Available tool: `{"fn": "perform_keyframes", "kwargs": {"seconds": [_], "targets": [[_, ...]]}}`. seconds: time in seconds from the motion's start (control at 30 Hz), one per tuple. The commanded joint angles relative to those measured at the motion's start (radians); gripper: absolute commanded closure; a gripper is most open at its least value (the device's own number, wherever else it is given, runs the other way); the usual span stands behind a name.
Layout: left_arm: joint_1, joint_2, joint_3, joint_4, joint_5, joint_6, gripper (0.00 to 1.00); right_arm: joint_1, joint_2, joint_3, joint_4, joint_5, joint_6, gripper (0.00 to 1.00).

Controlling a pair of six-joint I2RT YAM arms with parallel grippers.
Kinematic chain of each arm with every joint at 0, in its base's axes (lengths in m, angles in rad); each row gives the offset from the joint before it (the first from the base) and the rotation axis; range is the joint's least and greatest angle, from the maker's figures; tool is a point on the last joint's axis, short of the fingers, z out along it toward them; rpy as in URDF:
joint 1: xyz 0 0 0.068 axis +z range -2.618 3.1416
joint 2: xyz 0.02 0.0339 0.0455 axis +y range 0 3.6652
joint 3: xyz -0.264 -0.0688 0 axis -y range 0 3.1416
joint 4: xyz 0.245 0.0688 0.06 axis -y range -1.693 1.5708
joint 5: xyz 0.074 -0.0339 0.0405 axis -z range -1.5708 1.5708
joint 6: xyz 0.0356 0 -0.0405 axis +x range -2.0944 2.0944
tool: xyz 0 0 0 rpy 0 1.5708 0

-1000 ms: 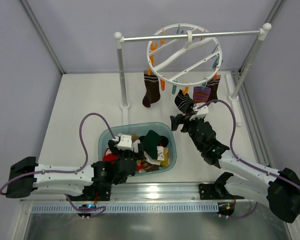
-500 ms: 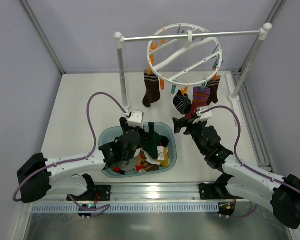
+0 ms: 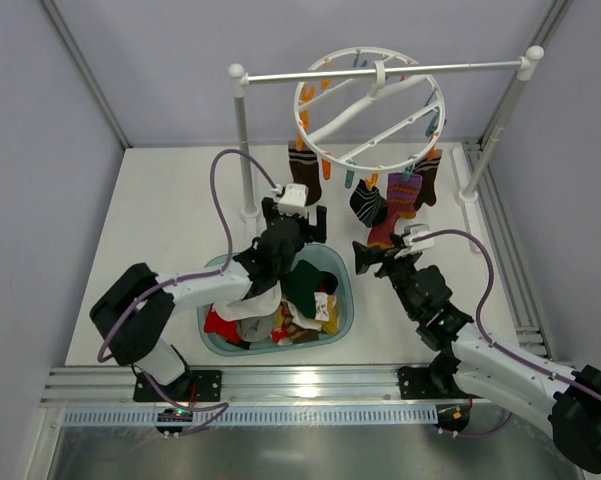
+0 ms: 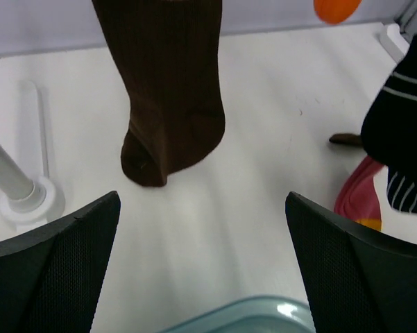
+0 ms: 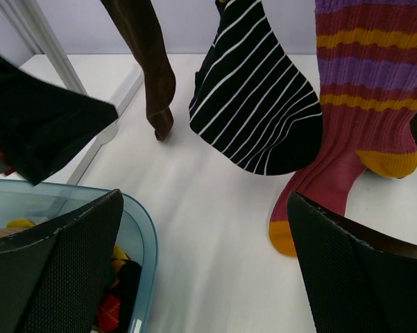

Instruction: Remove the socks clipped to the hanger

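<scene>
So, on the left, the left gripper (image 3: 302,222) has its fingers spread wide and holds nothing. It points at a dark brown sock (image 4: 170,90) hanging just ahead of it, apart from the fingers. Below it, the blue basket (image 3: 345,290) holds a heap of socks, so part of the job looks done. The white ring hanger (image 3: 355,108) hangs from the rail above. Further right, it carries a black striped sock (image 5: 253,104), a purple and red striped sock (image 5: 354,90) and what seems to be a second brown sock (image 3: 429,175), though the clips are too small to check. The right gripper (image 3: 372,255) is also wide apart and empty, low beneath the striped pair. About four socks remain to be pulled.
</scene>
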Motion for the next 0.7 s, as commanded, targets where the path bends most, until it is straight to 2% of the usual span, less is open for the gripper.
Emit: {"fn": "perform_keyframes", "kwargs": {"seconds": [0.0,0.13,0.2,0.33,0.53,0.57,0.6,0.63,0.67], "targets": [[0.022,0.110,0.092,0.193,-0.041,0.049,0.00,-0.003,-0.051,-0.019,0.085,0.005,-0.024,0.00],[0.088,0.242,0.240,0.197,-0.050,0.021,0.01,-0.003,-0.094,-0.042,0.081,0.003,-0.035,0.00],[0.117,0.290,0.271,0.232,-0.024,0.006,0.00,-0.003,-0.112,-0.054,0.083,0.005,-0.041,0.00],[0.134,0.374,0.308,0.310,-0.081,0.013,0.00,-0.003,-0.138,-0.070,0.085,-0.006,-0.045,0.00],[0.169,0.486,0.370,0.344,-0.072,-0.026,0.01,-0.003,-0.121,-0.074,0.104,-0.010,-0.058,0.00],[0.171,0.498,0.373,0.386,-0.063,-0.013,0.08,-0.003,-0.117,-0.074,0.109,-0.009,-0.062,0.00],[0.171,0.514,0.373,0.402,-0.061,-0.013,0.19,-0.003,-0.103,-0.073,0.111,-0.010,-0.064,0.00],[0.171,0.520,0.364,0.420,-0.060,-0.013,0.44,-0.003,-0.097,-0.070,0.112,-0.016,-0.062,0.00],[0.171,0.523,0.358,0.462,-0.058,-0.011,0.57,-0.003,-0.091,-0.068,0.112,-0.018,-0.067,0.00]]}}
